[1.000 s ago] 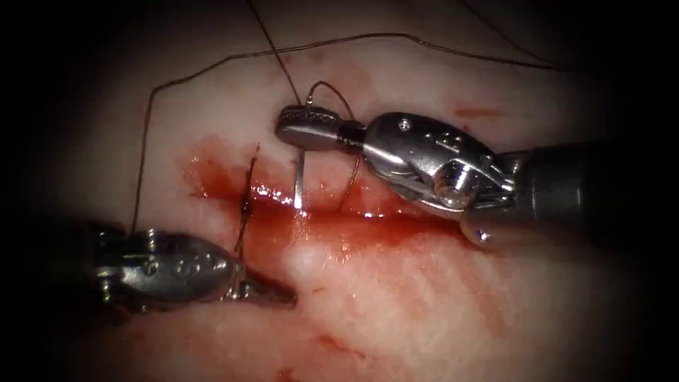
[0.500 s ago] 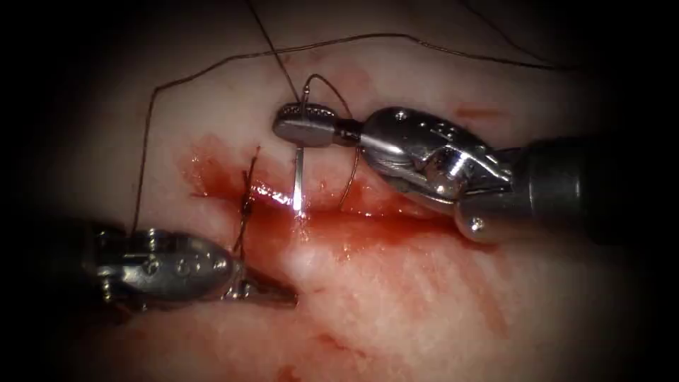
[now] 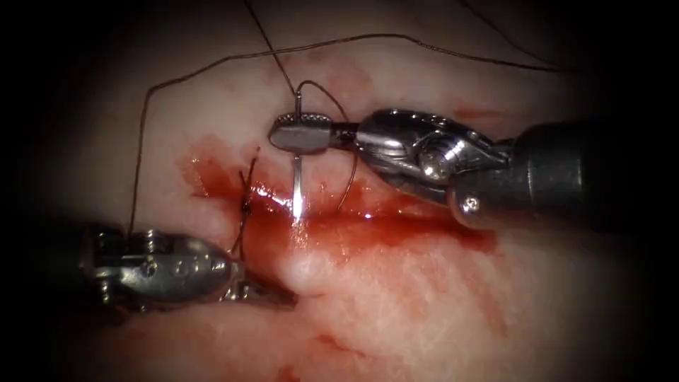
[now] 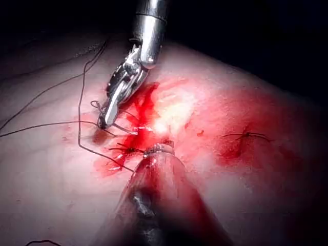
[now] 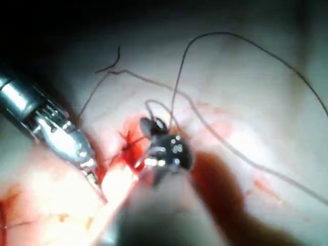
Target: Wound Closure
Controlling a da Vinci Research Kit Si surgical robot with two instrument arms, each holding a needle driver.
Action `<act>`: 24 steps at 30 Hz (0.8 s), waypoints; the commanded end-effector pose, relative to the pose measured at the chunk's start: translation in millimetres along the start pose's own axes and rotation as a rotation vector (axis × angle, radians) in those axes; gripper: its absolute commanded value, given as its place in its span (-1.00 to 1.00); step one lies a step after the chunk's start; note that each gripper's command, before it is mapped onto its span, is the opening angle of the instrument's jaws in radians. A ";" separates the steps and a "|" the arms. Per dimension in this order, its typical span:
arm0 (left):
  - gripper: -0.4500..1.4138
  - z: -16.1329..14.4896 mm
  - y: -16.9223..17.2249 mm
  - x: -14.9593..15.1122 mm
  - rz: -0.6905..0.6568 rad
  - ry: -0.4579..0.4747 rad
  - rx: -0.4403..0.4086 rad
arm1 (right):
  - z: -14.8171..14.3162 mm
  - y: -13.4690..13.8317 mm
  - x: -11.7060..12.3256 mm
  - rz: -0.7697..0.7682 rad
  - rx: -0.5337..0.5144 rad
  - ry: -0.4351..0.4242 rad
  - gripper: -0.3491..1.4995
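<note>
Where the needle stood almost upright above the cut, its point met the wet lower lip of the wound, touching or just entering the tissue; I could not tell how deep it sat. The right claw was clamped across the needle close to its thread end, probably so that the whole curve hung free below the jaws, ready for the bite. Over the last second that claw had rolled at the wrist and the needle had edged more upright.

The thread ran from the needle's tail in a small loop over the claw, then swept wide across the tissue toward its upper edge and down the left side to the left claw. That claw lay low on the near side of the cut, left of the needle, beside a finished stitch; its jaws looked closed, gripping nothing I could see. Red fluid pooled along the cut.
</note>
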 end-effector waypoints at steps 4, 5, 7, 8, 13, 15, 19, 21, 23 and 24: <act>-1.00 0.8 -0.1 -0.2 0.000 0.000 -0.002 | 1.2 0.1 -1.1 0.077 0.026 -0.040 -1.00; -1.00 0.7 -0.1 -0.2 0.001 0.000 -0.003 | 1.3 0.0 -1.2 0.093 0.030 -0.051 -1.00; -1.00 0.7 -0.1 -0.2 0.001 0.000 -0.006 | 1.3 -0.2 -1.4 0.103 0.038 -0.062 -1.00; -1.00 0.7 -0.1 -0.2 0.001 0.000 -0.006 | 1.4 -0.4 -1.5 0.114 0.042 -0.067 -1.00; -1.00 0.7 -0.1 -0.3 0.001 0.000 -0.006 | 1.5 -0.8 -2.3 0.157 0.046 -0.079 -1.00; -1.00 0.7 -0.1 -0.3 0.001 0.000 -0.006 | 1.5 -0.8 -2.6 0.167 0.047 -0.082 -1.00; -1.00 0.6 -0.1 -0.3 0.001 -0.003 -0.007 | 1.4 -0.8 -3.0 0.193 0.043 -0.092 -1.00; -1.00 0.6 -0.2 -0.3 0.002 -0.003 -0.004 | 1.3 -0.9 -3.3 0.208 0.045 -0.097 -1.00; -1.00 0.6 -0.2 -0.3 0.002 -0.003 -0.005 | 1.3 -0.9 -3.6 0.219 0.046 -0.101 -1.00; -1.00 0.6 -0.2 -0.3 0.002 -0.003 -0.005 | 1.3 -1.0 -3.8 0.230 0.046 -0.103 -1.00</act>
